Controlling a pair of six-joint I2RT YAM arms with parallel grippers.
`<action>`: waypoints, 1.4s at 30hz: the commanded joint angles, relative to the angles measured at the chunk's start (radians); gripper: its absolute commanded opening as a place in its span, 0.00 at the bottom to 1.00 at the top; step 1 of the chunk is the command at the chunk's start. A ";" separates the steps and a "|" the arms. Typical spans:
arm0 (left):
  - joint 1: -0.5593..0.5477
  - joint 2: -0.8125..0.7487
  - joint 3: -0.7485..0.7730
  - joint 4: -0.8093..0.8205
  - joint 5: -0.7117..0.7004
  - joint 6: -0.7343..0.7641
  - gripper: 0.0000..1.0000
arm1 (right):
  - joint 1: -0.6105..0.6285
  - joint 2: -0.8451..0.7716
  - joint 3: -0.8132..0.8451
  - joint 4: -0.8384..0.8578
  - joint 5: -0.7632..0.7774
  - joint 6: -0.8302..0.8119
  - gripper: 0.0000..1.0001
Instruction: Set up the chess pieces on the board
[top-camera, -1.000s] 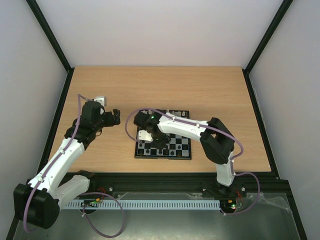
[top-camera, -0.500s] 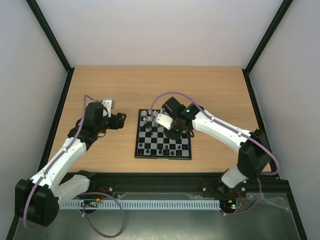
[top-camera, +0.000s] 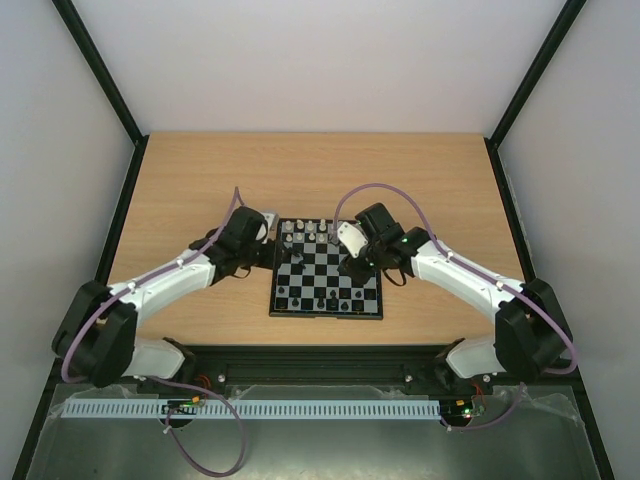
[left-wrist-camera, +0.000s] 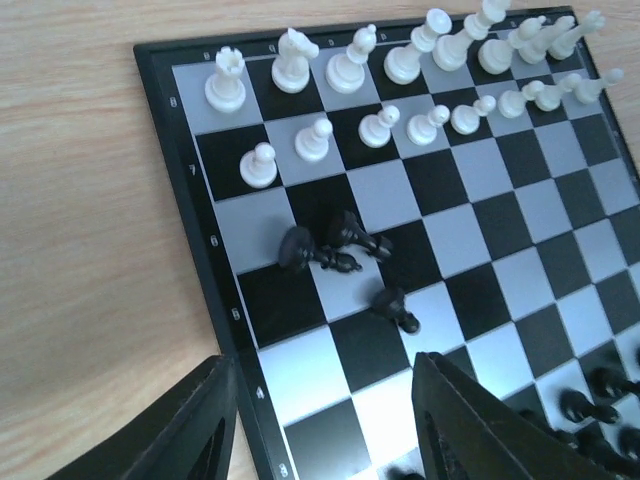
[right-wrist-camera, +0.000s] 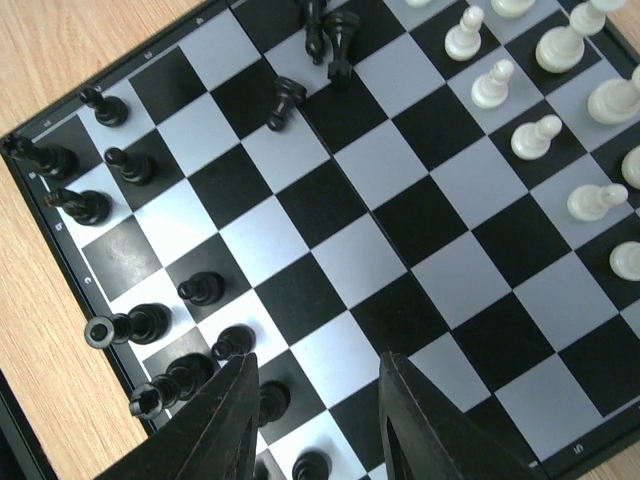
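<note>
The board (top-camera: 325, 314) lies mid-table. White chess pieces (left-wrist-camera: 400, 65) stand in two rows along its far side; black pieces (right-wrist-camera: 130, 165) stand in the near rows, some leaning. Three black pieces (left-wrist-camera: 335, 250) lie toppled on the left-centre squares, also seen as fallen black pieces (right-wrist-camera: 325, 30) in the right wrist view. My left gripper (left-wrist-camera: 325, 420) hangs over the board's left edge, open, with only bare squares between its fingers (left-wrist-camera: 200, 425). My right gripper (right-wrist-camera: 315, 420) hovers over the board's right half, open and holding nothing.
The wooden table (top-camera: 200, 170) is framed by a black rail (top-camera: 130, 200) and grey walls. Both arms reach in from the near edge and stay apart at the board (left-wrist-camera: 200, 230).
My left arm swung right from the table's left side to the board's left edge, its jaws narrowing. My right arm drew back from the board's left side to its right half.
</note>
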 joint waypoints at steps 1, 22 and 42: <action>0.002 0.077 0.064 0.071 -0.031 -0.040 0.50 | -0.002 -0.011 -0.011 0.056 -0.036 0.015 0.34; 0.001 0.350 0.178 0.137 -0.034 0.042 0.38 | -0.002 -0.006 -0.024 0.052 -0.042 -0.002 0.35; -0.029 0.361 0.121 0.165 -0.003 0.002 0.20 | -0.002 0.026 -0.017 0.048 -0.062 0.003 0.35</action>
